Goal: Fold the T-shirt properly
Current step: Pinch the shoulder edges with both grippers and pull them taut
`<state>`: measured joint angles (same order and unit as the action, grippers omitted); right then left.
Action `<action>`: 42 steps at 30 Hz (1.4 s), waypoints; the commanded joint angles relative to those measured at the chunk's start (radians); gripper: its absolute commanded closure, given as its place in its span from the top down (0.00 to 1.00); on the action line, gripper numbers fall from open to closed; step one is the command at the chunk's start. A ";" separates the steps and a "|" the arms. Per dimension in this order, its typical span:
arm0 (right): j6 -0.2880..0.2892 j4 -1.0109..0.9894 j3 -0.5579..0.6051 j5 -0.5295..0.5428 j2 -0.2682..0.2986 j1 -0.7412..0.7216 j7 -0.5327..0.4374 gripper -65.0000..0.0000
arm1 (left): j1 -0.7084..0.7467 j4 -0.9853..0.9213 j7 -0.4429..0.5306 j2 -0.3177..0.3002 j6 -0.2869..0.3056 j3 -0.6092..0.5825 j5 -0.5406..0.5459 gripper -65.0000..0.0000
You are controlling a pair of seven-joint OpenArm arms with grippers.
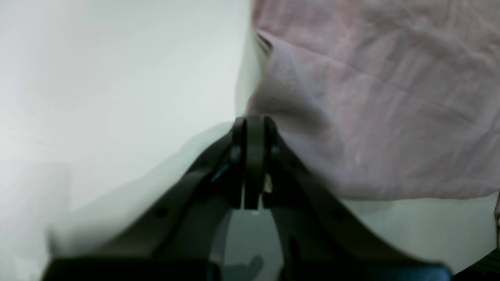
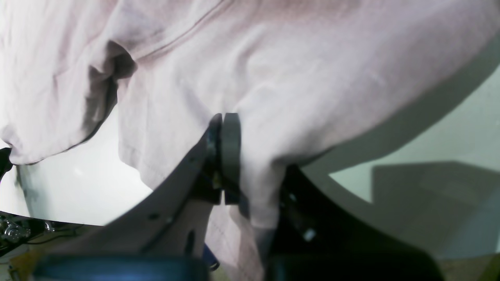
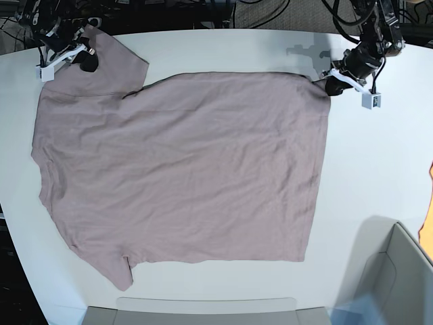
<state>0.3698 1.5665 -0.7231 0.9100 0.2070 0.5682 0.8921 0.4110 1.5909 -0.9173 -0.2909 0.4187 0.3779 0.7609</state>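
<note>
The mauve T-shirt (image 3: 189,169) lies spread flat on the white table (image 3: 379,169), neck side to the left and hem to the right. My left gripper (image 3: 330,87) sits at the shirt's far right hem corner. In the left wrist view its fingers (image 1: 254,119) are pressed shut at the edge of the cloth (image 1: 371,117), which rises slightly off the table there. My right gripper (image 3: 86,61) is at the far left sleeve. In the right wrist view it (image 2: 223,117) is shut on bunched cloth (image 2: 312,70) that drapes over one finger and hangs above the table.
A grey open box (image 3: 399,271) stands at the near right corner of the table. A grey tray edge (image 3: 189,315) runs along the near side. Cables and gear lie behind the far edge. An orange object (image 3: 429,203) shows at the right border.
</note>
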 commanded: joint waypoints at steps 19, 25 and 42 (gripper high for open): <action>-0.008 -0.002 0.000 -0.019 0.010 0.009 0.019 0.00 | 0.044 0.045 -0.016 -0.038 -0.010 0.092 -0.014 0.12; -0.008 -0.002 0.001 -0.105 0.004 -0.004 0.019 0.00 | 0.041 0.133 -0.096 -0.087 -0.011 0.088 -0.013 0.13; -0.007 -0.002 0.001 -0.114 -0.008 -0.009 0.020 0.00 | -0.005 0.038 -0.102 -0.126 -0.014 -0.017 -0.019 0.13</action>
<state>0.3775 1.5635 -0.7204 0.8444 0.1913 0.5503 0.8749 0.4156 1.6211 -1.0225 -0.4004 0.4099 0.3553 0.7528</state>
